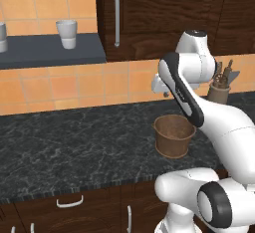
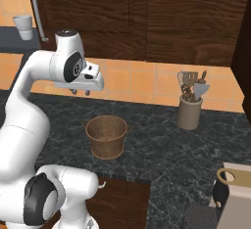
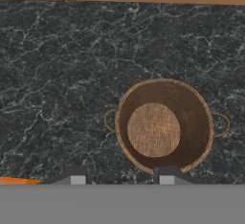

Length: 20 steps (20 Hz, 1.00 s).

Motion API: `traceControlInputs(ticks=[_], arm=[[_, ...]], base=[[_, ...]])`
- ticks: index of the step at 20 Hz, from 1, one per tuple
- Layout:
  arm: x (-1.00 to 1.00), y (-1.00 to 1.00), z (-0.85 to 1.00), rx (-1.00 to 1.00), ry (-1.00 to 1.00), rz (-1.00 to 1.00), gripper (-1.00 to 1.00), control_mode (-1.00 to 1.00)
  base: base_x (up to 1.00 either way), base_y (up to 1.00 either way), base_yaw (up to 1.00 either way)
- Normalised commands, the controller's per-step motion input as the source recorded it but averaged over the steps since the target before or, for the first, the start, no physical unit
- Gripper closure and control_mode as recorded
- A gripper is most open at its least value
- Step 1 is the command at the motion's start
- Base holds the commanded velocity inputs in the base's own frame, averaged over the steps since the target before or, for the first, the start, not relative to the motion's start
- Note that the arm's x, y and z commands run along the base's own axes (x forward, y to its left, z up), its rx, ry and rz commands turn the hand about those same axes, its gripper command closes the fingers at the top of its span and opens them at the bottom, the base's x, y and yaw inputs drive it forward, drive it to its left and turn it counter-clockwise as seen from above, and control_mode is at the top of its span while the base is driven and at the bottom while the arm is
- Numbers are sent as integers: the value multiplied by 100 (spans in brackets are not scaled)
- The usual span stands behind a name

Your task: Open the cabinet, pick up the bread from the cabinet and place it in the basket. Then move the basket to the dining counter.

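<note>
Below, round woven basket (image 3: 165, 125) on speckled counter (image 3: 57, 74).

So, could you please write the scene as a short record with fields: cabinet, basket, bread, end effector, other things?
cabinet: wall cabinet, door shut, silver bar handle untouched
basket: woven basket upright on the black counter, empty inside in the hand view
bread: not visible, presumably behind the shut door
end effector: end effector above the counter, left of and higher than the basket, jaws apart, holding nothing
other things: utensil pot by the tiled wall; white cup on a dark shelf
</note>
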Motion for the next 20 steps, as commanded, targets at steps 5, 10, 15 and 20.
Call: traceControlInputs(ticks=[5, 10, 15, 20], arm=[[-29, 1, -1, 0, -6, 1, -100, -100], [-29, 25, 8, -1, -35, 0, -100, -100], [0, 60, 45, -1, -33, -4, -100, -100], [12, 50, 58, 0, -9, -9, -100, -100]], base=[[0, 0, 0], [0, 0, 0], [0, 0, 0], [0, 0, 0]])
